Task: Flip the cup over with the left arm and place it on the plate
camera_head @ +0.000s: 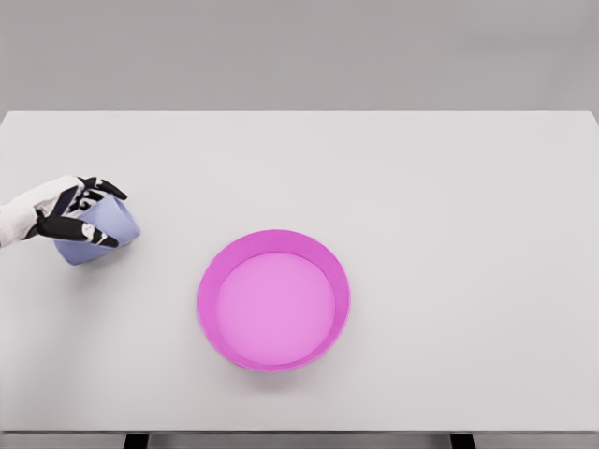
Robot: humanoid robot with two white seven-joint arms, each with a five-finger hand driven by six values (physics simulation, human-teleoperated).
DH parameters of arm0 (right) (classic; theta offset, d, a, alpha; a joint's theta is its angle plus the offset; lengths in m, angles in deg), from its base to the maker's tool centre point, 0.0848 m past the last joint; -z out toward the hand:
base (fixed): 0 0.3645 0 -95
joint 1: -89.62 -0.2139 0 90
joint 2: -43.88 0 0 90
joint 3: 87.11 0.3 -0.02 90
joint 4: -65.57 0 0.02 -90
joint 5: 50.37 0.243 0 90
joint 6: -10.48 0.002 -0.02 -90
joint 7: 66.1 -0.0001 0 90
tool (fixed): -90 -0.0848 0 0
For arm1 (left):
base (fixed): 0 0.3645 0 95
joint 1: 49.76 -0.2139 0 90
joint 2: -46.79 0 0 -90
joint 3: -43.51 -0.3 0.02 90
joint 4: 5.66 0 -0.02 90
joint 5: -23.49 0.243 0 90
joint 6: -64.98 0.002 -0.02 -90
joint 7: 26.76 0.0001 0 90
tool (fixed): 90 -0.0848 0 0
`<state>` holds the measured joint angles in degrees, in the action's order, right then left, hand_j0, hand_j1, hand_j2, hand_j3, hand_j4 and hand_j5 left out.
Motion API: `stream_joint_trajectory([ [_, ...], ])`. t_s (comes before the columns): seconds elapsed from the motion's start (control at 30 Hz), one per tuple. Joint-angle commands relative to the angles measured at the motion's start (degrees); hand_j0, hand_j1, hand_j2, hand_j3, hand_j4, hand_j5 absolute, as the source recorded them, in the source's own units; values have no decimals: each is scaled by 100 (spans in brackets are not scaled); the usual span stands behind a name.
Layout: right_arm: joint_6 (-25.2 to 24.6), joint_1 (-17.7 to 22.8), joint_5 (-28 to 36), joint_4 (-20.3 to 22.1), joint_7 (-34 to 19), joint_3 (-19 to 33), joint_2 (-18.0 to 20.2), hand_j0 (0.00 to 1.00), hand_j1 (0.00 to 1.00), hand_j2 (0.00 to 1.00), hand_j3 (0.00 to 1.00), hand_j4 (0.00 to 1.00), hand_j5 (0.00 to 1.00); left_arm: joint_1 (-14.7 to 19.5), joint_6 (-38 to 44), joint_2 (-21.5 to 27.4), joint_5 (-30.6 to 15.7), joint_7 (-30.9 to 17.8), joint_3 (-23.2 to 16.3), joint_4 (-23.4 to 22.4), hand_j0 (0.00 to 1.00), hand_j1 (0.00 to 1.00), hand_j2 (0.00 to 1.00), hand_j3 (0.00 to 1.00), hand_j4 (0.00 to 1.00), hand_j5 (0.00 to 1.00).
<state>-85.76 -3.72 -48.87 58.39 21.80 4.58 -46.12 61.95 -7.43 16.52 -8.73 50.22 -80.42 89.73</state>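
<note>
The pale lavender-blue tapered cup [101,230] lies tilted on its side at the far left of the table, at about nine o'clock from the centre. The left hand [75,213], white at the back with black fingers [79,228], is wrapped around it from the upper left: some fingers curl over the cup's top edge, and another crosses its lower front, so the cup sits clasped between them. Much of the cup's upper left is hidden behind the hand, and which end is the mouth seems hard to make out. The forearm is cut off by the picture's left edge.

The shallow round magenta plate with a raised rim [207,299] sits at roughly four o'clock from the cup, well apart from it, near the front middle of the flat white table [449,234].
</note>
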Motion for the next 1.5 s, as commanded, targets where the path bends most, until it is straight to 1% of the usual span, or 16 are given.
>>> stream_joint_trajectory([
  [0.0, 0, 0, -1, -2, -1, -1, 0, 100, 100, 100, 100, 100, 100, 0, -124, 3, -13, -16, 36, 208, 49, 49, 49, 49, 49, 49],
  [0.1, 0, 0, -1, -2, -1, -1, 0, 100, 100, 100, 100, 100, 100, 44, -247, -5, -30, -165, 36, 375, 48, 48, 48, 48, 48, 48],
  [0.27, 0, 0, -1, -2, -1, -1, 0, 100, 100, 100, 100, 100, 100, 70, -1011, -23, -65, -482, 53, 542, 49, 49, 49, 49, 49, 49],
  [0.4, 0, 0, -1, -2, -1, -1, 0, 100, 100, 100, 100, 100, 100, 79, -1697, -234, -127, -605, 53, 569, 49, 49, 49, 49, 49, 49],
  [0.5, 0, 0, -1, -2, -1, -1, 0, 100, 100, 100, 100, 100, 100, 79, -1873, -761, -162, -605, 36, 569, 49, 49, 49, 49, 49, 49],
  [0.77, 0, 0, -1, -2, -1, -1, 0, 100, 100, 100, 100, 100, 100, 79, -2594, -1324, -417, -596, -17, 560, 49, 49, 49, 49, 49, 49],
  [0.83, 0, 0, -1, -2, -1, -1, 0, 100, 100, 100, 100, 100, 100, 70, -2796, -1473, -636, -596, -52, 560, 49, 49, 49, 49, 49, 49],
  [0.9, 0, 0, -1, -2, -1, -1, 0, 100, 100, 100, 100, 100, 100, 62, -2980, -1631, -707, -587, -70, 560, 49, 49, 49, 49, 49, 49],
  [0.97, 0, 0, -1, -2, -1, -1, 0, 100, 100, 100, 100, 100, 100, 53, -3051, -1772, -970, -587, -219, 560, 49, 49, 49, 49, 49, 49],
  [1.03, 0, 0, -1, -2, -1, -1, 0, 100, 100, 100, 100, 100, 100, 44, -3297, -1877, -1067, -570, -333, 569, 49, 49, 49, 49, 49, 49],
  [1.1, 0, 0, -1, -2, -1, -1, 0, 100, 100, 100, 100, 100, 100, 35, -3595, -1992, -1304, -561, -421, 560, 46, 46, 46, 46, 46, 46],
  [1.2, 0, 0, -1, -2, -1, -1, 0, 100, 100, 100, 100, 100, 100, 26, -4439, -2176, -1366, -526, -606, 560, 45, 45, 45, 45, 45, 45],
  [1.33, 0, 0, -1, -2, -1, -1, 0, 100, 100, 100, 100, 100, 100, 0, -5036, -2431, -1542, -517, -738, 560, 43, 43, 43, 43, 43, 43],
  [1.37, 0, 0, -1, -2, -1, 7, 0, 100, 100, 100, 100, 100, 100, 9, -5259, -2449, -1691, -508, -764, 560, 43, 43, 43, 43, 43, 43],
  [1.4, 0, 0, -1, -2, -1, -1, 0, 100, 100, 100, 100, 100, 100, 18, -5259, -2493, -1919, -508, -904, 560, 43, 43, 43, 43, 43, 43],
  [1.47, 0, 0, -9, -2, -1, -1, 0, 100, 100, 100, 100, 100, 100, 18, -5259, -2598, -2060, -508, -958, 551, 43, 43, 43, 43, 43, 43],
])
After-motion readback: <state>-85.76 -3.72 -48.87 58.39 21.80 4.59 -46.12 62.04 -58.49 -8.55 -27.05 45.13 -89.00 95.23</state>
